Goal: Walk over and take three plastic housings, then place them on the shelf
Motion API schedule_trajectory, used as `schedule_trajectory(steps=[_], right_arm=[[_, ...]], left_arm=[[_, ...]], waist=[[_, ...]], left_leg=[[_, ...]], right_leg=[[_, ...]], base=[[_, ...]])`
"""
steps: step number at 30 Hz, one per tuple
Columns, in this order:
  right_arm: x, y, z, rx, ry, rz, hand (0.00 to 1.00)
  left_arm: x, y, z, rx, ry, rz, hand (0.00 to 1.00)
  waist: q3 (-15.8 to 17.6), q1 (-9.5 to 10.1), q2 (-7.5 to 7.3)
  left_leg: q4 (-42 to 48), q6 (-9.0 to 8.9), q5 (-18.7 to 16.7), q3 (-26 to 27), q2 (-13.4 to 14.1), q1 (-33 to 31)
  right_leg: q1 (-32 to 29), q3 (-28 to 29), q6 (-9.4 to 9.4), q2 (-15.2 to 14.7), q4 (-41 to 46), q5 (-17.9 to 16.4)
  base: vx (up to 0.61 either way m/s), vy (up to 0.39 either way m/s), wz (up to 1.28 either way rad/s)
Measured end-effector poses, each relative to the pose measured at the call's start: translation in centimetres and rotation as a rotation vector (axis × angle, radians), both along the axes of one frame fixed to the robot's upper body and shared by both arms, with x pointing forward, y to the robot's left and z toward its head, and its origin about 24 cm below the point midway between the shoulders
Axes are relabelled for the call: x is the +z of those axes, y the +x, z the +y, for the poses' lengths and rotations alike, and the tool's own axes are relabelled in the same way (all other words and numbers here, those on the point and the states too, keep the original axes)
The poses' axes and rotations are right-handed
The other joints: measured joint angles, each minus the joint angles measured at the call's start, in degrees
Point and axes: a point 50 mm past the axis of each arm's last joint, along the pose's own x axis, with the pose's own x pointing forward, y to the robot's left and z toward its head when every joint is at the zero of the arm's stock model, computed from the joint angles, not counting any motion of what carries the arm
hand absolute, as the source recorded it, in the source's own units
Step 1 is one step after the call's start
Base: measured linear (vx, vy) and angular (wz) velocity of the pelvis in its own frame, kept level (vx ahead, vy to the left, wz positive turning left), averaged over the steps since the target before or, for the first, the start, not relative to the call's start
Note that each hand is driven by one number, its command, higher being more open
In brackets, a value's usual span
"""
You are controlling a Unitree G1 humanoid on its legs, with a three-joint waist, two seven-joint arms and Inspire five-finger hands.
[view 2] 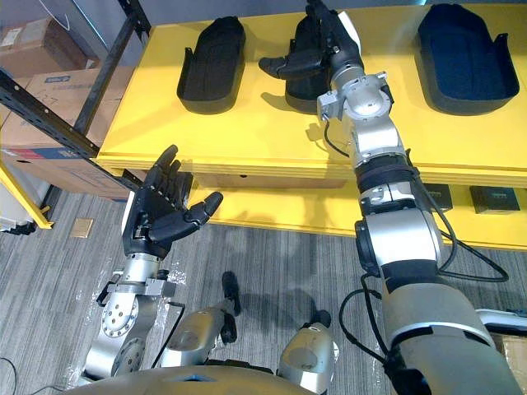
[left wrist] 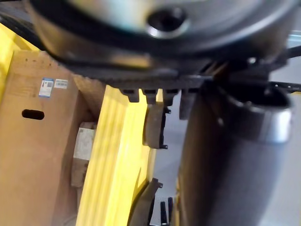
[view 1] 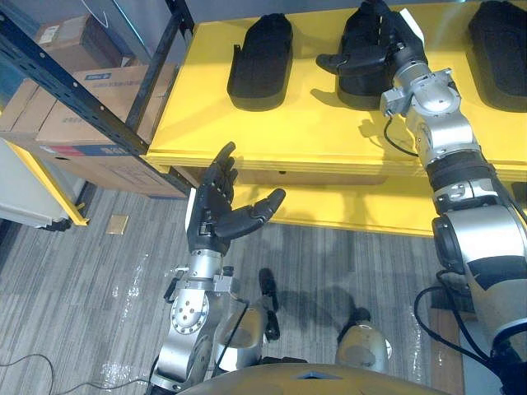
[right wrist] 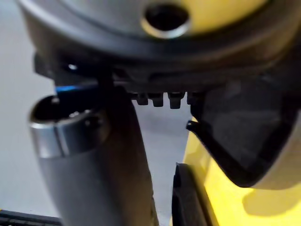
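- left hand (view 1: 216,216): nearest, palm facing inward, fingers spread, empty. It is well short of the middle housing (view 1: 358,89), off the front edge of the yellow shelf (view 1: 288,132).
- right hand (view 1: 385,45): held edge-on above the middle housing, fingers straight, thumb out sideways. No grip formed.
- left housing (view 1: 262,62) and right housing (view 1: 498,49) flank the middle housing, well apart from it, same shelf.
- Step reads as gripping the middle housing, though it could be a release. For a grip: curl fingers over its far side, bring the thumb onto the near rim, lift straight up without dragging it toward either neighbour.
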Motion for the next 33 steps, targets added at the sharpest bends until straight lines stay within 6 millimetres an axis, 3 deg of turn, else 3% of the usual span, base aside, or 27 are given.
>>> schedule_trajectory(steps=[8,15,33], right_arm=[[0.9,0.2,-1.3,-0.153,0.02,-0.021,1.0],[3.2,0.0,-1.5,-0.227,0.045,-0.103,1.0],[2.5,0.1,-2.1,-0.276,0.023,-0.069,1.0]], left_arm=[[-1.2,0.4,-1.0,-0.036,0.025,0.054,1.0],[-1.3,0.5,-1.1,-0.041,0.032,0.069,1.0],[-1.6,0.3,-1.4,-0.066,0.048,0.092,1.0]], waist=[[0.89,1.08,0.94],[2.24,1.14,1.97],[2.59,1.23,2.46]], left_leg=[[0.03,0.62,0.46,-0.02,0.66,-0.51],[0.05,0.72,0.6,-0.06,0.7,-0.71],[0.05,0.55,0.81,0.2,0.99,-0.61]], right_leg=[[-0.4,0.07,-0.36,0.77,0.15,-0.22],[-1.86,0.4,-0.75,0.46,3.02,-2.11],[-2.77,1.15,-1.15,0.28,4.81,-3.22]], base=[[0.02,-0.028,0.0],[0.01,-0.053,0.0],[0.0,-0.011,0.0]])
